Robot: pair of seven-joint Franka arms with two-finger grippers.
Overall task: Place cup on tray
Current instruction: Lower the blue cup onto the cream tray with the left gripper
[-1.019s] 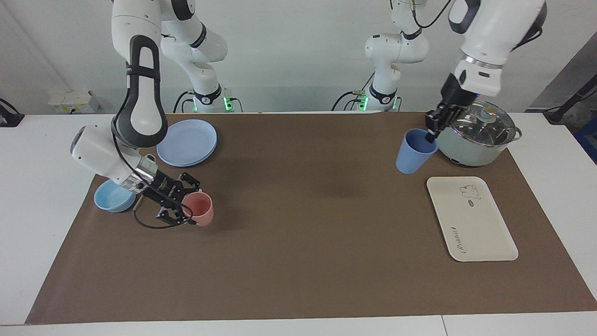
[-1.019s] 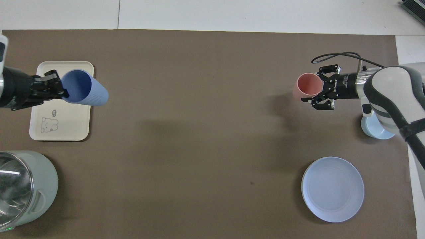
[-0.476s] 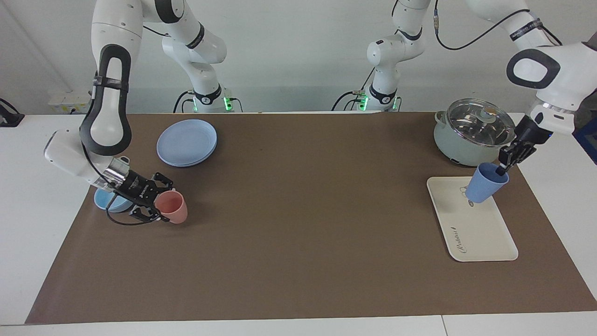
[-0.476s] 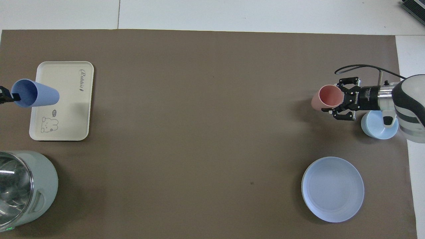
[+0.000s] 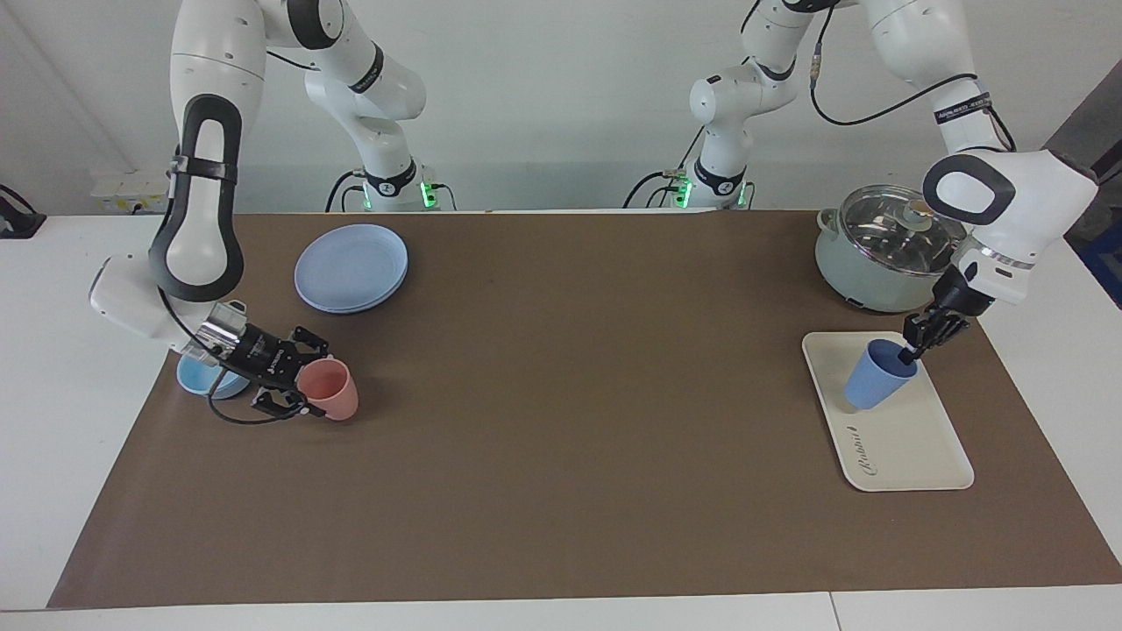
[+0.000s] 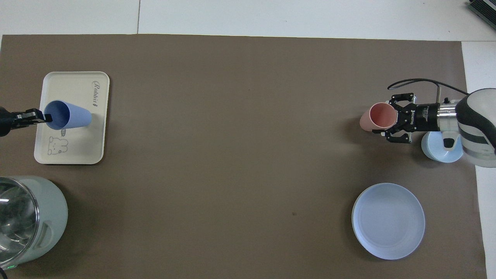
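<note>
The left gripper [image 5: 913, 349] pinches the rim of the blue cup [image 5: 872, 376] and holds it tilted over the tray [image 5: 912, 438], the cup's base at or just above the tray's surface; contact cannot be told. Below the gripper the cup is beside the bear drawing, and the lidded pot [image 5: 885, 250] stands just beside that arm's wrist, nearer to the robots than the tray. The right gripper [image 5: 302, 386] holds the pink cup [image 5: 330, 390] across its width, low over the brown mat [image 5: 561, 421], with the small blue bowl [image 5: 203, 379] under its wrist and the blue plate [image 5: 351, 267] nearby.
</note>
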